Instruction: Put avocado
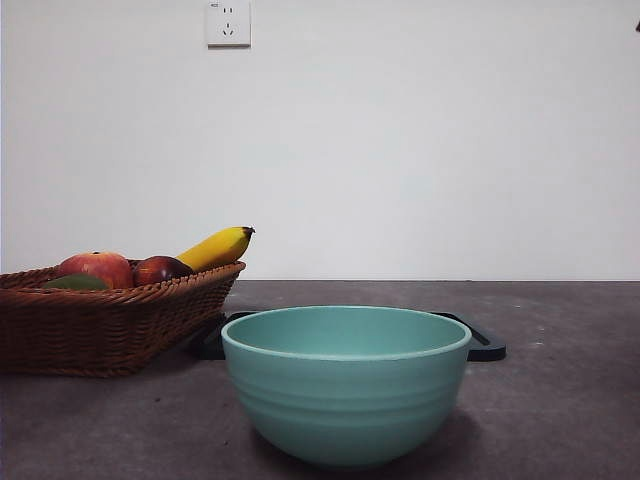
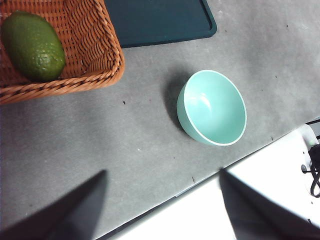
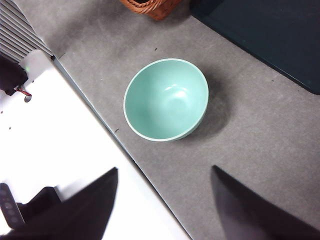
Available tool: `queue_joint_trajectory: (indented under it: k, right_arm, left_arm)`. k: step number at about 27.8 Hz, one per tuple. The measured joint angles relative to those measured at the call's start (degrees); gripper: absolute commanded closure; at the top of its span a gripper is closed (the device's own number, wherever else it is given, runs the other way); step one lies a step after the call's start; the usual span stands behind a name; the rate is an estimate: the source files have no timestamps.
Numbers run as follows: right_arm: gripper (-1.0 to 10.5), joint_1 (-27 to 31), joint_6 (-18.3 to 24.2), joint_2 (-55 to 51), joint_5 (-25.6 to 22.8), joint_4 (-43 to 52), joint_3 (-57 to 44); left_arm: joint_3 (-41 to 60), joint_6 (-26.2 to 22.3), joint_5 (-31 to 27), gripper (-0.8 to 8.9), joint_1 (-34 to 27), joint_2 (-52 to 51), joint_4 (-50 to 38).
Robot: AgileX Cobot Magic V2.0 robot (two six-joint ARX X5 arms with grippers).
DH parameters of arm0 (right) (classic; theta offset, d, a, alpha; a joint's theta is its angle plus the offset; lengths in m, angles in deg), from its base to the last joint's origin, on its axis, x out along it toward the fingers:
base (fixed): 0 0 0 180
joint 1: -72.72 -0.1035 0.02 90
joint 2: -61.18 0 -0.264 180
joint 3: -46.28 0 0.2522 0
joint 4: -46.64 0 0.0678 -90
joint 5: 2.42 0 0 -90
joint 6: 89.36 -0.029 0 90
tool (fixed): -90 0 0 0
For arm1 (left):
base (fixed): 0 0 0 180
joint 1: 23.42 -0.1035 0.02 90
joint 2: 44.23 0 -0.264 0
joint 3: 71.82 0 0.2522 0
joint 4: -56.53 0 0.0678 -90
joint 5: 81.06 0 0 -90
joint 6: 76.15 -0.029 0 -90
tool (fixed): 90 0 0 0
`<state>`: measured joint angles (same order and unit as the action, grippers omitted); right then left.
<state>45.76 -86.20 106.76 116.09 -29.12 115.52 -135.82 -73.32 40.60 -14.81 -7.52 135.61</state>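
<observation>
The avocado is a dull olive-green fruit lying in the corner of a brown wicker basket; in the front view only a sliver of the avocado shows above the basket rim at the left. My left gripper hangs high above the table's front edge, open and holding nothing, well apart from the basket. My right gripper is also raised and open, above the table edge near the teal bowl.
The empty teal bowl stands at the front middle. A dark flat tray lies behind it. The basket also holds a red apple, a dark red-brown fruit and a banana.
</observation>
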Motion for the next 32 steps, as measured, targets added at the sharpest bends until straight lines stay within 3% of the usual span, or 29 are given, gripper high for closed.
queue_joint_trajectory:
  k: [7,13,24,32]
  right_arm:
    - [6.1,0.0,0.0,0.0,0.0,0.7,0.0]
    - [6.1,0.0,0.0,0.0,0.0,0.7,0.0]
    - [6.1,0.0,0.0,0.0,0.0,1.2,0.0]
    - [6.1,0.0,0.0,0.0,0.0,1.4,0.0]
  left_arm:
    - [0.0,0.2,-0.7,4.05,0.0,0.6,-1.6]
    - [-0.5,1.2,-5.4,4.07,0.1,5.0,-6.6]
    - [-9.8,1.1,-18.4,4.08,2.9,23.3,-11.8]
    - [-11.7,1.1,-24.6,4.08,5.6,35.5,-17.9]
